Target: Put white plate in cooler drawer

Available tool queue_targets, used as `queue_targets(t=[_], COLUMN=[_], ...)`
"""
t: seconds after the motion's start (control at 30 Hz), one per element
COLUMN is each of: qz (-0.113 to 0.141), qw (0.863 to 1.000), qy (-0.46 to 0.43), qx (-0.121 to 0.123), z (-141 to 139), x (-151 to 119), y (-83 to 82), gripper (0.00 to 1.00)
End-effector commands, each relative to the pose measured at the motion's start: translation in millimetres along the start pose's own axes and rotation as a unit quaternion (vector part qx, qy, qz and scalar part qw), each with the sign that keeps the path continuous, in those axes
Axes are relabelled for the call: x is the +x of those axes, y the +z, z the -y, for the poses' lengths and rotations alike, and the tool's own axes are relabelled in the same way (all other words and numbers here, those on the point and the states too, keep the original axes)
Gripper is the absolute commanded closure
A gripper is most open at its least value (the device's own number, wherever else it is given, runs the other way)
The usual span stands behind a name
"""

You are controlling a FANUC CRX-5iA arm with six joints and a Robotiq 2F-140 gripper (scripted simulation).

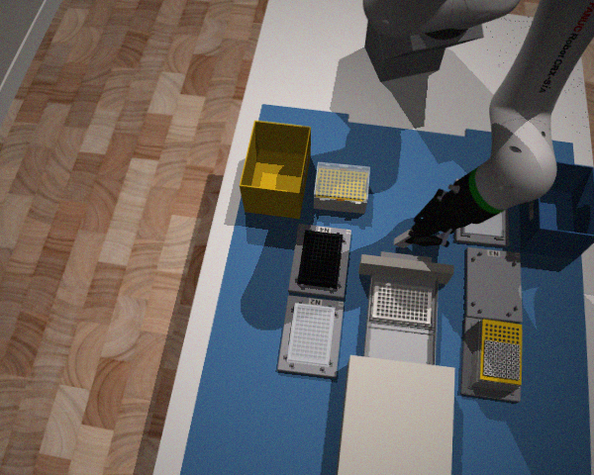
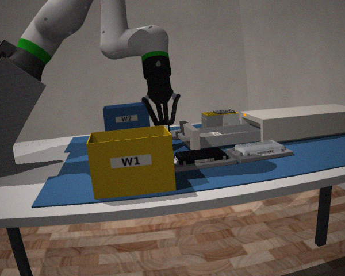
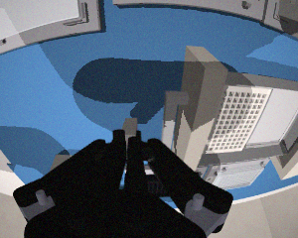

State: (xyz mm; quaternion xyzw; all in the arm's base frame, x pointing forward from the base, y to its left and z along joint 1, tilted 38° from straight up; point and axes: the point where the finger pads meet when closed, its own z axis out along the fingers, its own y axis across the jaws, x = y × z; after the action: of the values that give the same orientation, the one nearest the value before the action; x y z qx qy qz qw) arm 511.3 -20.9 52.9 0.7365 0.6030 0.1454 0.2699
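The white plate (image 1: pixel 401 302) lies flat, without a lid, in the open drawer (image 1: pixel 399 325) of the cooler CD (image 1: pixel 397 414). It is in the place nearer the bar handle (image 1: pixel 405 264), with its long side across the drawer. CD's lamp (image 2: pixel 244 114) glows amber. My gripper (image 1: pixel 405 238) is shut and empty. It hangs low just on the arm-base side of the handle, apart from it. The wrist view shows the shut fingers (image 3: pixel 131 134) left of the handle (image 3: pixel 199 102) and the plate (image 3: pixel 238 119). Nest N3 (image 1: pixel 492 286) is empty.
A lid lies on the nest (image 1: pixel 484 227) behind N3, partly hidden by the arm. Yellow bin W1 (image 1: pixel 276 165) and the tip box (image 1: pixel 341 185) stand at the left, and blue bin W2 (image 1: pixel 563 215) at the right. A black plate (image 1: pixel 320 257), another white plate (image 1: pixel 311 332) and a yellow rack (image 1: pixel 501 351) sit in nests.
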Motion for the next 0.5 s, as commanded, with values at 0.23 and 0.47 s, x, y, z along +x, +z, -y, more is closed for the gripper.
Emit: queue_targets(t=[0.23, 0.47], qz=[0.000, 0.000], qw=[1.000, 1.000], qy=[0.000, 0.000], qx=[0.000, 0.000], z=[-0.1, -9.4], x=[0.0, -0.1], y=[0.0, 0.0], gripper=[1.00, 1.00])
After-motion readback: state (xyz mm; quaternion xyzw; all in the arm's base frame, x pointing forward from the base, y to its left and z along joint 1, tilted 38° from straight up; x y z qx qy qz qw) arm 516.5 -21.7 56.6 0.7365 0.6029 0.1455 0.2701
